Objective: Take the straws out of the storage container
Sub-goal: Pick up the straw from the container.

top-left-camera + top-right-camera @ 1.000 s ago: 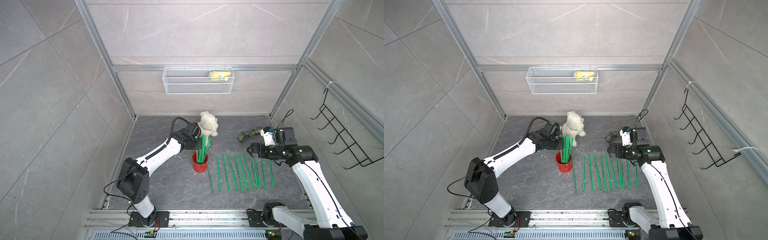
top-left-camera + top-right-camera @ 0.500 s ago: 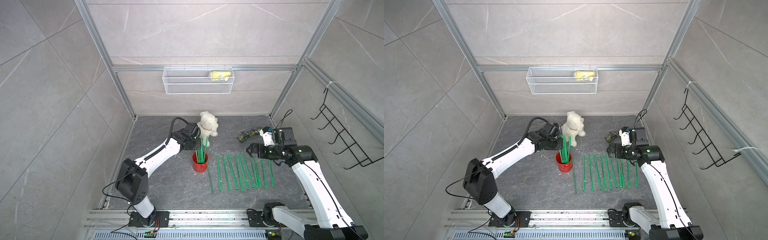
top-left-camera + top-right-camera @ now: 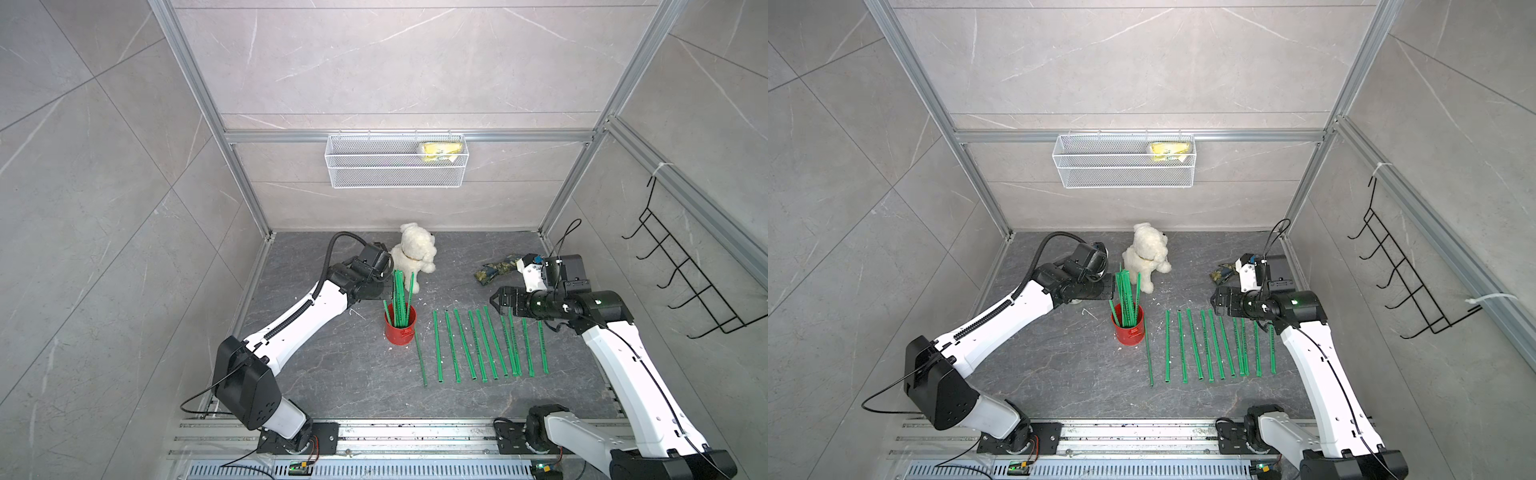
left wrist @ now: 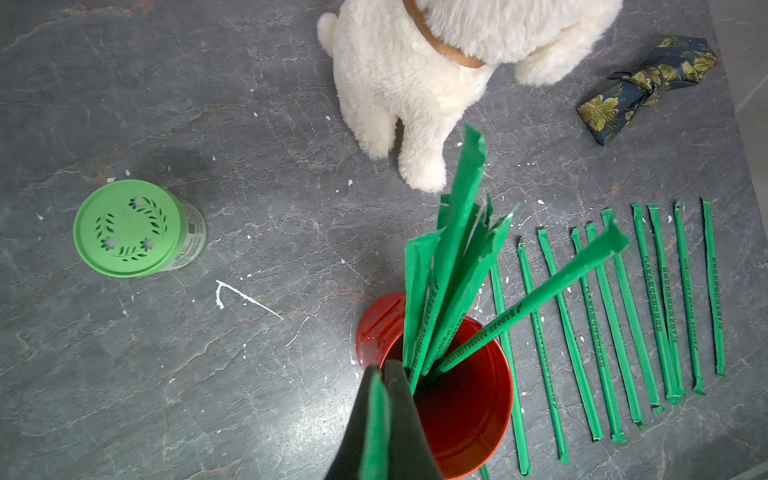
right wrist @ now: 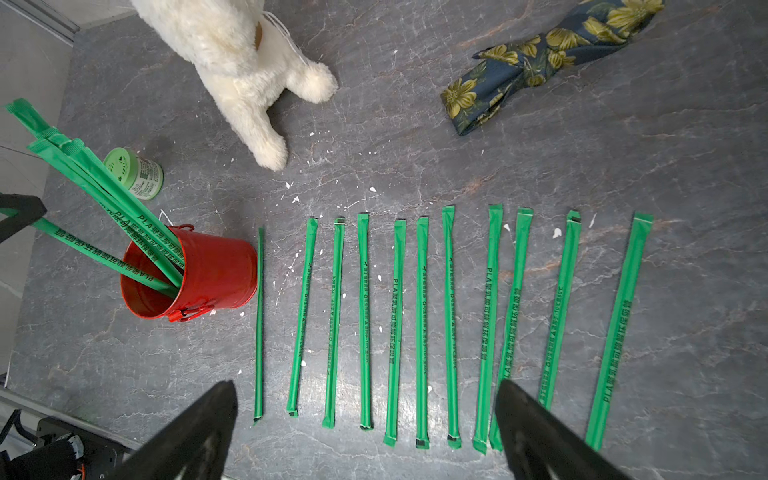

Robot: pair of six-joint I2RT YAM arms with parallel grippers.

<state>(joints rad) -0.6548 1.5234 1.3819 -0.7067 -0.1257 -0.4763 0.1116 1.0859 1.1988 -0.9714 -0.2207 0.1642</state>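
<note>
The storage container is a red can (image 3: 400, 332) (image 3: 1128, 332) (image 5: 216, 270) standing left of centre on the dark floor. Several green straws (image 3: 401, 297) (image 4: 457, 232) stand in it. One leaning straw (image 5: 91, 253) is pinched between the jaws of my left gripper (image 4: 380, 368) (image 3: 386, 289), which is shut on it just above the can's rim (image 4: 505, 399). Several more straws (image 3: 482, 345) (image 5: 422, 324) lie in a row right of the can. My right gripper (image 5: 365, 386) (image 3: 494, 301) hangs open over the far end of that row, holding nothing.
A white plush dog (image 3: 415, 257) sits just behind the can. A green-lidded jar (image 4: 133, 228) stands beside the can under my left arm. A floral cloth (image 3: 496, 270) lies at the back right. A wire basket (image 3: 395, 166) and a black hook rack (image 3: 685, 282) hang on the walls.
My left gripper's jaws have closed onto one straw at the can. The bundle of straws in the can has shifted slightly. The right arm has not moved.
</note>
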